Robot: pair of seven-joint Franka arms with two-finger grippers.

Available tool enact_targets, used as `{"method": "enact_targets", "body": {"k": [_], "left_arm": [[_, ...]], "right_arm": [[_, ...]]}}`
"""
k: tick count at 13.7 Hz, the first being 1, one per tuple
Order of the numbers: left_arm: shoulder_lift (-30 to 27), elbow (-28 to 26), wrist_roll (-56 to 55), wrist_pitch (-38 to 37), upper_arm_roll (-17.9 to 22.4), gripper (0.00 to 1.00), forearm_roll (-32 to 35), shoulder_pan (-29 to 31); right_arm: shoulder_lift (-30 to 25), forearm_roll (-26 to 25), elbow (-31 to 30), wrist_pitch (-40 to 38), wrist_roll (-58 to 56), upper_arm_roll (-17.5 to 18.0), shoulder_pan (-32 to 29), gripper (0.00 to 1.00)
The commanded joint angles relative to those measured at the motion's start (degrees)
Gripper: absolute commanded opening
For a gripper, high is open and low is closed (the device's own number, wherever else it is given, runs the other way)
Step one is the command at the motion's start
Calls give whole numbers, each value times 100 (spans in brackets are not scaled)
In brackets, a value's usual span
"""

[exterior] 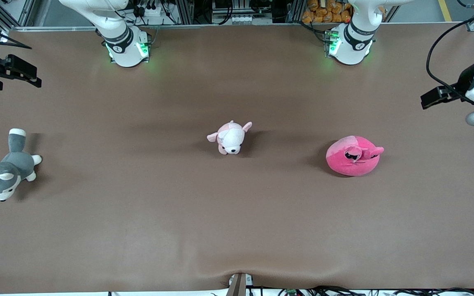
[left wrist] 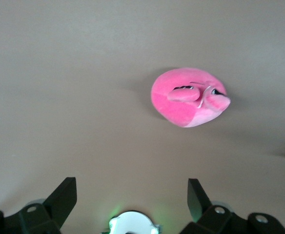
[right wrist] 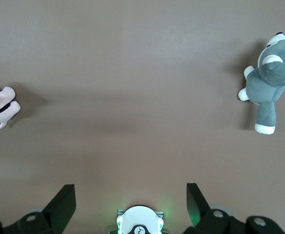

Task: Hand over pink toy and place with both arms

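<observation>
While nothing has yet been grasped, we see the round hot-pink plush toy [exterior: 354, 156] lying alone on the brown table cover [exterior: 237, 230], toward the left arm's end and about level with the small pale pink-and-white puppy plush [exterior: 230, 137] at the table's middle. We judge that this placement puts the toy within the left arm's reach, so that arm should pick first and pass it on. The grey-and-white husky plush [exterior: 6, 170] lies at the right arm's end, well apart from both.

The left gripper [exterior: 436, 96] hangs high over its end of the table, fingers [left wrist: 64, 197] spread wide and empty, the toy in its wrist view. The right gripper [exterior: 17, 74] hangs likewise over its own end, fingers [right wrist: 64, 202] spread, holding nothing; it waits.
</observation>
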Motion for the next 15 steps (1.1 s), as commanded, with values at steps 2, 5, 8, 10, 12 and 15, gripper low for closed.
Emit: {"method": "enact_targets", "body": {"k": [2, 5, 8, 10, 12, 15], "left_arm": [[34, -316, -268, 488, -33, 100, -480, 378], [25, -747, -1532, 1024, -182, 100, -480, 334], [25, -950, -2316, 1350, -297, 100, -480, 334], [34, -1037, -3052, 1420, -297, 100, -480, 325], [43, -1125, -3652, 1491, -297, 100, -480, 325], [122, -1170, -4573, 1570, -297, 100, -462, 325]], "right_arm": [[195, -9, 382, -168, 40, 1, -28, 100], [308, -79, 574, -238, 66, 10, 42, 100], [326, -97, 591, -307, 75, 27, 42, 100], [309, -96, 391, -195, 40, 19, 7, 100], [301, -62, 506, -405, 74, 10, 7, 100], [353, -35, 602, -378, 48, 1, 24, 100]]}}
